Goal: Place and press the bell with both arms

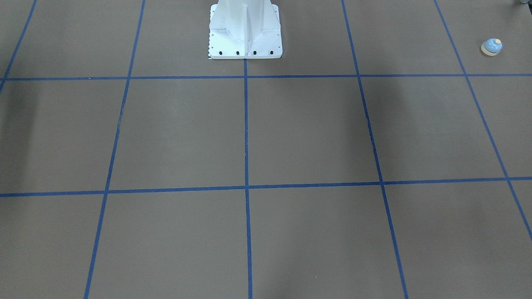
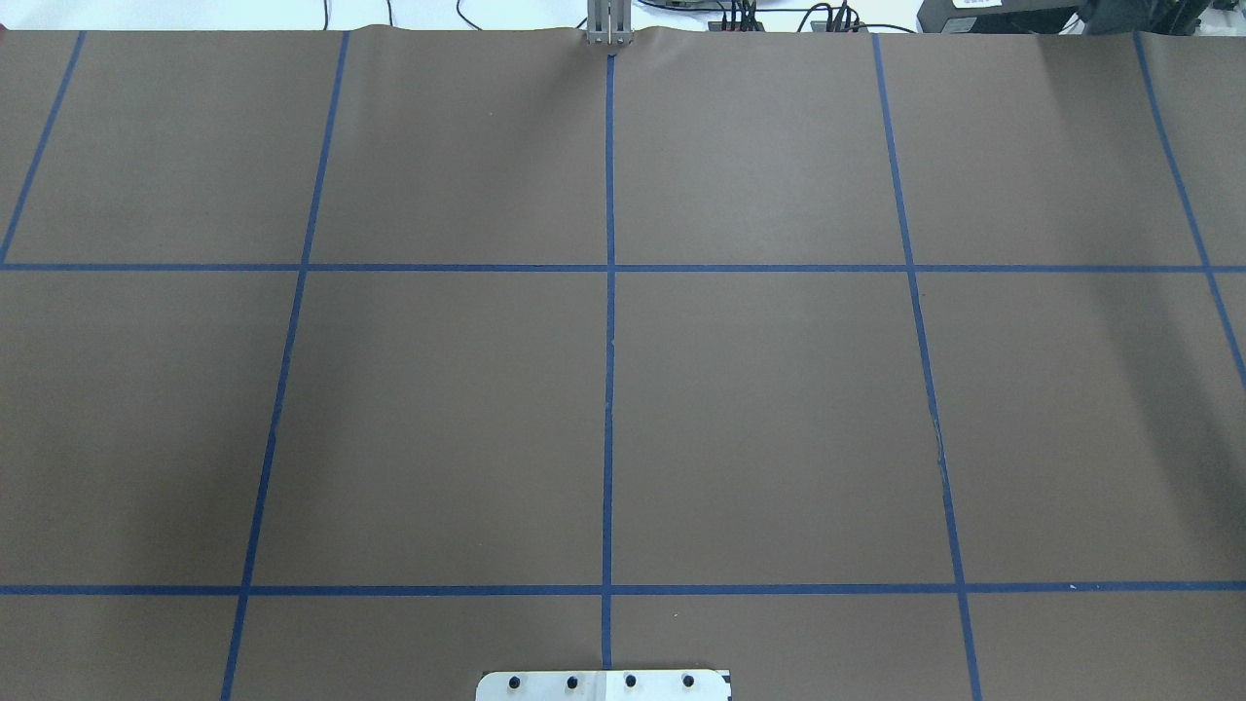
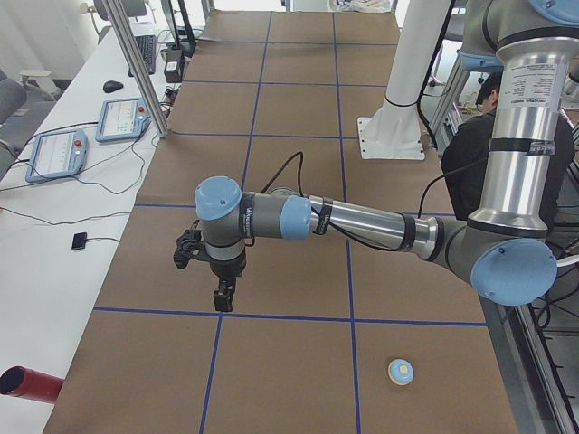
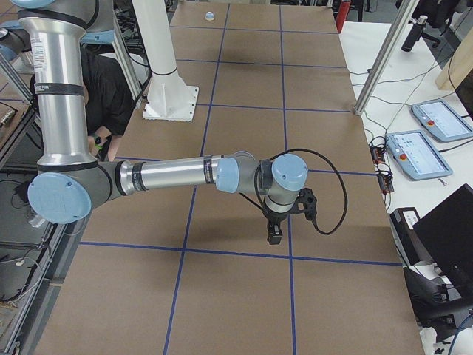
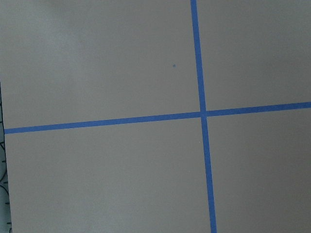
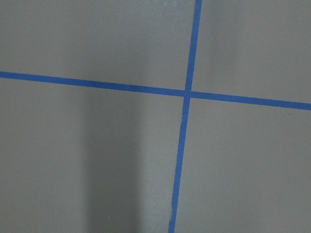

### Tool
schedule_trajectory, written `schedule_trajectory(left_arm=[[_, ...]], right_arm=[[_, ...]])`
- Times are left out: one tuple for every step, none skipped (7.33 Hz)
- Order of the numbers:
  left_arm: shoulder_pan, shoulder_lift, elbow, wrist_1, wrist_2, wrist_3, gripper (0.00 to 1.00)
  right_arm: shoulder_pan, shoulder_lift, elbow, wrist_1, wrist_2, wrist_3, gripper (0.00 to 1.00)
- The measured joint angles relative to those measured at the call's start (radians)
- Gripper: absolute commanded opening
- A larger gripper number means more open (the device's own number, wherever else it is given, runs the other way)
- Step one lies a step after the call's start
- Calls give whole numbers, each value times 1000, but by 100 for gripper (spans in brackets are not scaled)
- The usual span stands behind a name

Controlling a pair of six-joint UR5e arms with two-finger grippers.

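The light-blue bell [image 1: 491, 46] with a cream button stands on the brown table near the robot-side edge, at the robot's left end. It also shows in the exterior left view [image 3: 400, 371] and, far off, in the exterior right view [image 4: 210, 15]. My left gripper [image 3: 222, 303] hangs above the table, pointing down, well away from the bell. My right gripper [image 4: 274, 238] hangs above the table at the other end. Both grippers show only in the side views, so I cannot tell whether they are open or shut. Both wrist views show only brown paper and blue tape, save for a strip of the white bench with cables at the left edge of the left one.
The white pedestal [image 1: 245, 33] stands at the middle of the robot-side edge. Blue tape lines grid the brown paper. Teach pendants [image 3: 54, 154] and cables lie on the white side bench. A red cylinder [image 3: 27, 384] lies at that bench's near end. A person [image 3: 479, 136] sits behind the robot.
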Motion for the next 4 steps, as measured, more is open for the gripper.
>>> schedule_trajectory(left_arm=[[0, 1, -12, 2, 1, -1, 100], [-1, 12, -46, 12, 4, -3, 100], [-2, 43, -117, 31, 24, -21, 100], [-1, 86, -239, 90, 62, -63, 100]], right_arm=[[0, 1, 3, 0, 0, 0, 100], [0, 1, 7, 0, -1, 0, 100], [0, -2, 12, 0, -1, 0, 100], [1, -5, 15, 0, -1, 0, 100]])
